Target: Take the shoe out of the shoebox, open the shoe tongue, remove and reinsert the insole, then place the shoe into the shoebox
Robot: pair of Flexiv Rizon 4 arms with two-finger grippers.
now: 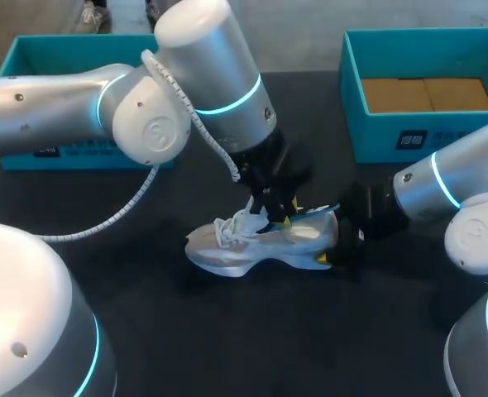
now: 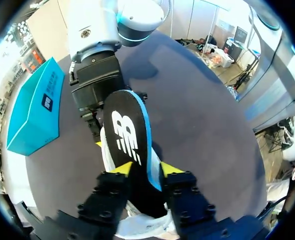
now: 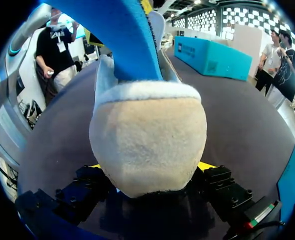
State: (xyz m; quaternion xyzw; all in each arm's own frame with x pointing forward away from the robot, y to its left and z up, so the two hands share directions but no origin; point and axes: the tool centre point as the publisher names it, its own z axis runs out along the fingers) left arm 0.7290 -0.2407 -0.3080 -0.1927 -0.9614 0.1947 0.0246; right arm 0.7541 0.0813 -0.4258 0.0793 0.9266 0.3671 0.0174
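Two yellow-tipped fingers of the left gripper (image 2: 146, 172) pinch a black insole with a blue rim (image 2: 125, 132) from both sides. The insole stands slanted up out of a white and silver mesh sneaker (image 1: 256, 244). The right gripper (image 3: 151, 166) is closed on the sneaker's beige heel (image 3: 147, 145), one finger on each side. The sneaker rests on its sole in the middle of the dark table (image 1: 252, 339), toe toward the left arm's side and heel toward the right arm. An open teal shoebox with a brown cardboard floor (image 1: 376, 132) sits well apart at the far right. Another teal box (image 1: 29, 54) sits at the far left, behind the left arm.
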